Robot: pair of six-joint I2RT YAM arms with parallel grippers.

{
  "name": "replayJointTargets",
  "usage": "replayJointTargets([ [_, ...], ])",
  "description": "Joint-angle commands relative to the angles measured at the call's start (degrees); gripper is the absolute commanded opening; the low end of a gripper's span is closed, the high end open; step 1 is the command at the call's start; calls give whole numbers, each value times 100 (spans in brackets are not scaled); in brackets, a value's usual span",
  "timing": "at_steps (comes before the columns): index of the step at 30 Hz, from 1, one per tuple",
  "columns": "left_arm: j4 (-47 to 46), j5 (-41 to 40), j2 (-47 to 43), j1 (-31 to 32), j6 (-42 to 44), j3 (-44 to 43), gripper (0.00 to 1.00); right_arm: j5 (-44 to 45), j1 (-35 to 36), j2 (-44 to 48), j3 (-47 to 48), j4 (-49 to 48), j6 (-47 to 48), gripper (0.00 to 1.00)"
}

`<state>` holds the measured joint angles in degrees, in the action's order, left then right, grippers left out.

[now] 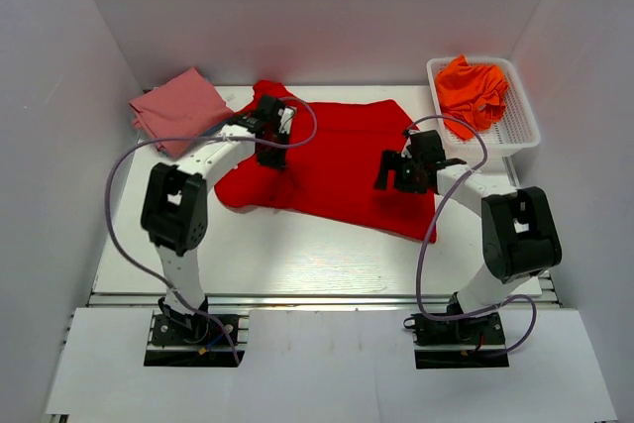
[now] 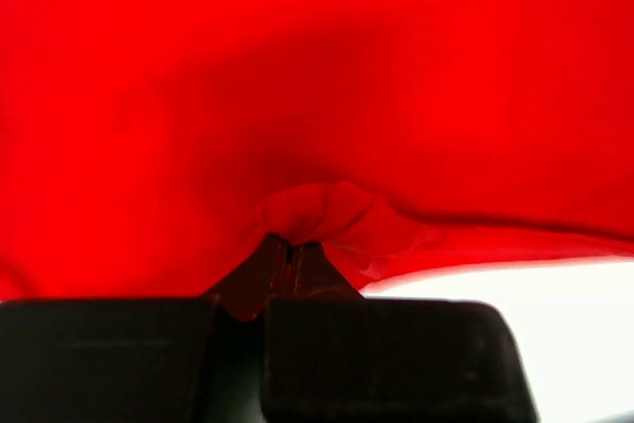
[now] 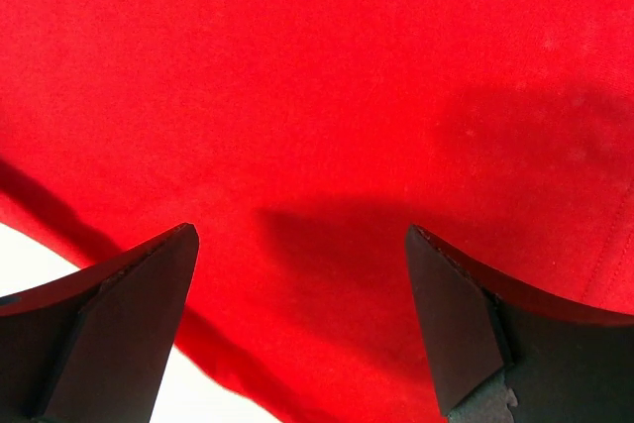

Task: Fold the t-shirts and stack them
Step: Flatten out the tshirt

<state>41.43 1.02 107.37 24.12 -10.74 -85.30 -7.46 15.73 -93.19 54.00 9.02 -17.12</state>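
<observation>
We see left claw point(image 2: 292, 257) pinching red shirt point(image 1: 342, 160) fold; right claw point(image 3: 302, 235) spread, directly above shirt's near-right hem. Shirt's long axis runs left-right across bench point(image 1: 297, 255), between arms.

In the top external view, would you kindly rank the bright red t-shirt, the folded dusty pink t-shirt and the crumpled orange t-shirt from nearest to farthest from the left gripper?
1. Bright red t-shirt, centre: pinched in the left gripper.
2. Folded dusty pink t-shirt, far-left corner.
3. Crumpled orange t-shirt, far right, in the white mesh basket.
</observation>
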Motion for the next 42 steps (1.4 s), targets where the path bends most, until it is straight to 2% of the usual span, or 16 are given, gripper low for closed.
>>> replayJointTargets([
  [1,164,-128,658,14,1386,-1116,0,113,-35,-129,295,56,174,90],
  [2,164,-128,897,-38,1556,-1390,2,157,-35,-147,322,56,174,90],
  [3,164,-50,1126,-91,1740,-1672,12,158,-35,-165,331,65,192,90],
  [4,233,-101,1363,-92,1951,-2301,28,158,-26,-208,339,83,209,90],
  [5,469,-215,1853,-92,2005,-2681,56,149,-34,-235,331,83,210,90],
  [8,874,-576,2436,-92,2059,-3861,79,79,-35,-296,357,109,210,90],
  [9,876,-498,2438,-92,2059,-4011,81,9,-26,-288,348,118,201,90],
  [10,876,-428,2342,-92,2059,-3960,88,-18,-43,-279,340,101,192,90],
  [11,806,-357,2184,-92,2006,-3777,90,-36,-43,-288,340,66,183,90],
  [12,605,-183,1756,-92,2006,-3236,100,-105,-35,-296,340,83,157,90],
  [18,-318,187,110,-92,1200,-582,100,-176,-17,-270,296,82,104,90],
  [23,-951,607,-761,-92,539,977,100,-54,-35,-218,243,127,43,90],
  [27,-1234,777,-885,-144,187,1217,98,-27,-26,-191,216,136,-1,90],
  [28,-1234,777,-789,-144,187,1269,93,-36,-26,-182,190,127,-10,90],
  [37,-1524,1067,-165,-451,-16,1287,86,17,-35,-138,216,188,7,90],
  [42,-1497,1322,135,-566,-16,1033,73,166,-8,-76,199,232,-1,90],
])
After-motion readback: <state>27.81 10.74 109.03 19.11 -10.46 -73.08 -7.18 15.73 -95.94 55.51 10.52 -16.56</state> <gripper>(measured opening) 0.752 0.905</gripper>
